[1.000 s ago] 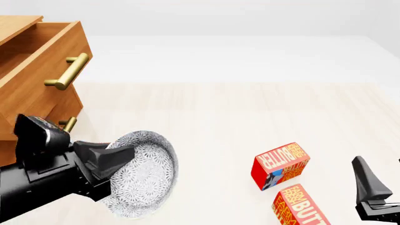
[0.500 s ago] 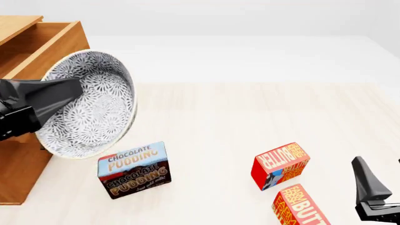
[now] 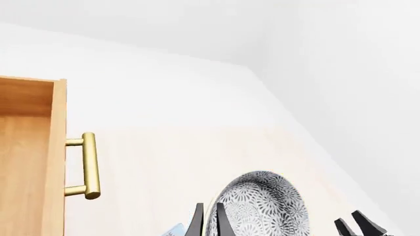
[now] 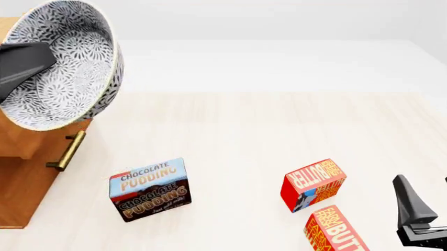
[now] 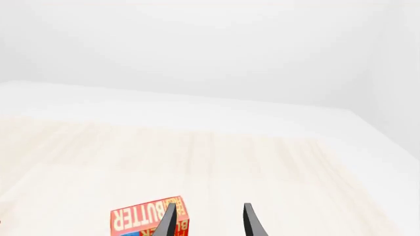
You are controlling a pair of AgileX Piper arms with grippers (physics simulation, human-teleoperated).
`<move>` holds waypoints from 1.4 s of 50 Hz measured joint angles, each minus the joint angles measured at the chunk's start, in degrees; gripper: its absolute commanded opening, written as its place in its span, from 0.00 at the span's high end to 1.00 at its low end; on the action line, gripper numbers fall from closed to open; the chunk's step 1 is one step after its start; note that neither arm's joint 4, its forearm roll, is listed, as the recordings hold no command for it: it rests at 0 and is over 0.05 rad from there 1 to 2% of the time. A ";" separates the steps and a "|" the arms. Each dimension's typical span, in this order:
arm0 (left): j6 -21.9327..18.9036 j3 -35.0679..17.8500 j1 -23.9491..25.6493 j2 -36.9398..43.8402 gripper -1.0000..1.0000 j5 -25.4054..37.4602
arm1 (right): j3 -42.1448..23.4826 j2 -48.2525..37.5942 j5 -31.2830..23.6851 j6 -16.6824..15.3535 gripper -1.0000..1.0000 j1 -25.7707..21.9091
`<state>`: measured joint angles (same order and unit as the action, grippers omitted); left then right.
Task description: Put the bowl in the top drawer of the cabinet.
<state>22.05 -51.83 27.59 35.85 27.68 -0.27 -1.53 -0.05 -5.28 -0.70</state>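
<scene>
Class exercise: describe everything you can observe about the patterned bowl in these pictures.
The bowl is round and deep, with a dense black-and-white petal pattern inside and out and a thin tan rim. It looks ceramic. The left gripper pinches its rim, holding it in the air, tilted on edge with its opening facing the front camera, in front of the cabinet.

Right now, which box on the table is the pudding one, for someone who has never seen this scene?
Start at the wooden cabinet on the table's left edge. The chocolate pudding box stands on the tabletop just right of it, below the raised bowl. It is brown and blue, whereas the two butter boxes far to the right are red.
</scene>
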 measured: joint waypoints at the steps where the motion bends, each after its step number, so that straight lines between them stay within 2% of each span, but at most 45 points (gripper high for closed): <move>1: 0.48 -0.23 -0.22 0.08 1.00 -0.09 | -0.02 -0.03 0.01 -0.01 0.00 0.00; 13: 5.47 -3.25 -3.69 1.26 1.00 -1.06 | -0.10 -0.15 0.08 -0.04 0.00 -0.02; 40: 16.57 -8.45 -17.34 1.98 1.00 -2.49 | -0.12 -0.18 0.12 -0.06 0.00 -0.03; 54: 22.21 -8.31 -25.49 0.52 1.00 -3.02 | -0.17 -0.17 0.07 -0.06 0.00 -0.06; 70: 27.12 -5.48 -32.54 -0.73 1.00 -4.14 | -0.08 0.01 -0.02 -0.05 0.00 -0.09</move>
<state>49.17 -57.30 -4.95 35.12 23.54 -0.36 -1.52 -0.08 -5.34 -0.79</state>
